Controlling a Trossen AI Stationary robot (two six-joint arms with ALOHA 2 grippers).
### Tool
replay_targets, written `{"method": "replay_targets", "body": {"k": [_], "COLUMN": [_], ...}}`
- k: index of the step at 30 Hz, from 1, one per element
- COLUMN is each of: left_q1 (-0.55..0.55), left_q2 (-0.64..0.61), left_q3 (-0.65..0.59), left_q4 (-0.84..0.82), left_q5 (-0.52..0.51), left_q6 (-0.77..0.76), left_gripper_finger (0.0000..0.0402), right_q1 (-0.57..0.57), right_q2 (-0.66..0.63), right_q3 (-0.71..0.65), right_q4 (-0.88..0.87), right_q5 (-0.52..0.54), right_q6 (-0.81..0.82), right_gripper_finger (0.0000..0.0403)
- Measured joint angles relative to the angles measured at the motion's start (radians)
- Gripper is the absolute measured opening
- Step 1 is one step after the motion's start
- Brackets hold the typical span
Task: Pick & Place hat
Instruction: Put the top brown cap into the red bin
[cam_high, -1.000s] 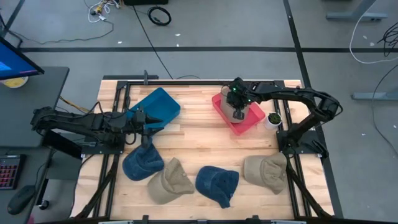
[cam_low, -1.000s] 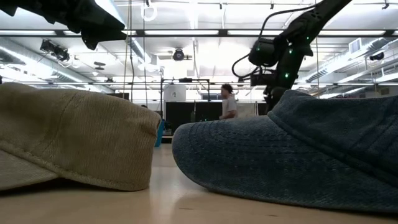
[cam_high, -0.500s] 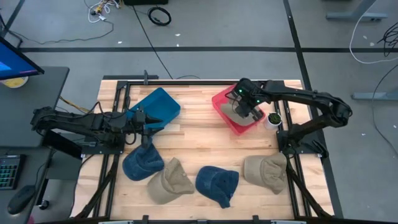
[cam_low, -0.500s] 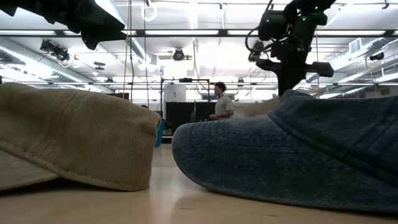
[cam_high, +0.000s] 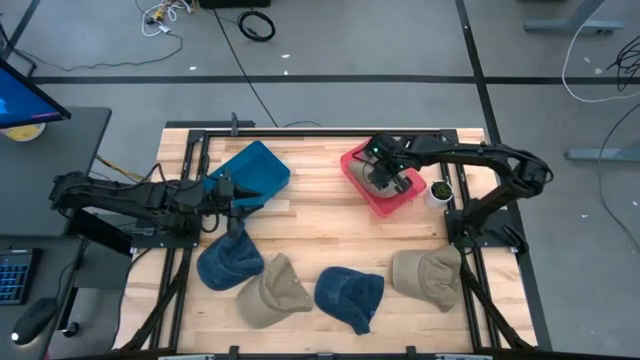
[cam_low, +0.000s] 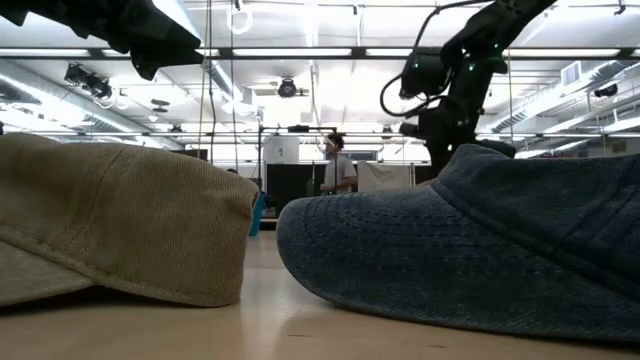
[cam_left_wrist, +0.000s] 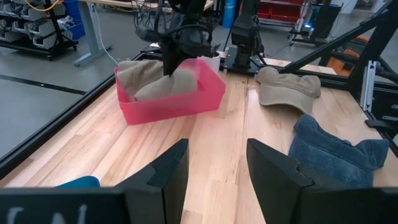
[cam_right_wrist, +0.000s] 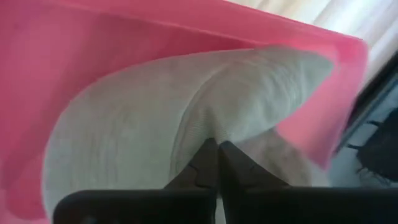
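Low view: tan hat (cam_low: 120, 225) cut off at the left edge, blue hat (cam_low: 470, 250) cut off at the right; together they block most of the table behind. High view: beige hat (cam_high: 383, 178) in the red bin (cam_high: 352, 165) mostly covered by the right arm. Person (cam_low: 340, 165) in the background too small to make out.

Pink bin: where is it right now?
High view: the pink bin sits at the table's far right, holding a tan hat, beside a white cup.
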Motion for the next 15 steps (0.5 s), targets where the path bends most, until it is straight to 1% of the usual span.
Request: {"method": "replay_targets", "body": {"k": [3, 7, 10, 13, 15], "left_q1": [0.0, 0.0, 0.0, 0.0, 0.0], "left_q2": [0.0, 0.0, 0.0, 0.0, 0.0], "left_q3": [0.0, 0.0, 0.0, 0.0, 0.0], "left_q4": [0.0, 0.0, 0.0, 0.0, 0.0], "left_q5": [0.0, 0.0, 0.0, 0.0, 0.0], "left_q6": [0.0, 0.0, 0.0, 0.0, 0.0], "left_gripper_finger": [0.0165, 0.0165, 0.0165, 0.0165, 0.0165], "right_q1": [0.001, 0.001, 0.001, 0.002, 0.011], "right_q2": [0.019, 0.022, 0.022, 0.021, 0.015], "right_q3": [0.0, 0.0, 0.0, 0.0, 0.003], "right_q4": [-0.004, 0.017, 0.012, 0.004, -0.001], "right_q5": [-0.002, -0.006, -0.006, 0.015, 0.071], "right_q6": [0.04, 0.236, 0.378, 0.414, 0.421], "right_gripper_finger": [0.0008, 0.0014, 0.0029, 0.005, 0.0065]}}
